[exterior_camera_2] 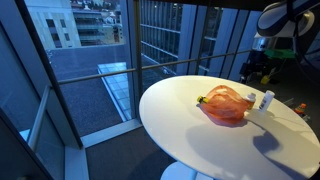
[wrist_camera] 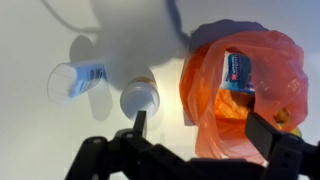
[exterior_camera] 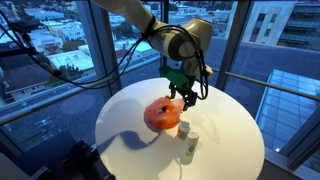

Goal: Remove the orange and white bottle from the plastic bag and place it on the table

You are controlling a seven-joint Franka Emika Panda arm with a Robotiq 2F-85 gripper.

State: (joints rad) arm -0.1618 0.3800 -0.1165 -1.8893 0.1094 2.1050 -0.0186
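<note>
- The black two-fingered tool hung released, fingers wide apart and empty, above the round white counter.
- The orange and white bottle stood on the counter, just beside the crumpled orange plastic bag.

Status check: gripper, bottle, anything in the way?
Gripper open, empty. Orange-white bottle upright on table, outside bag. Second bottle close beside it.

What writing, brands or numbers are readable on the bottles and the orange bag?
Nothing here can be read.
Blue-labelled bottle: print on the label, too blurred to read.
Item inside the orange bag: blue label, too blurred to read.
White-capped bottle: no writing visible.
</note>
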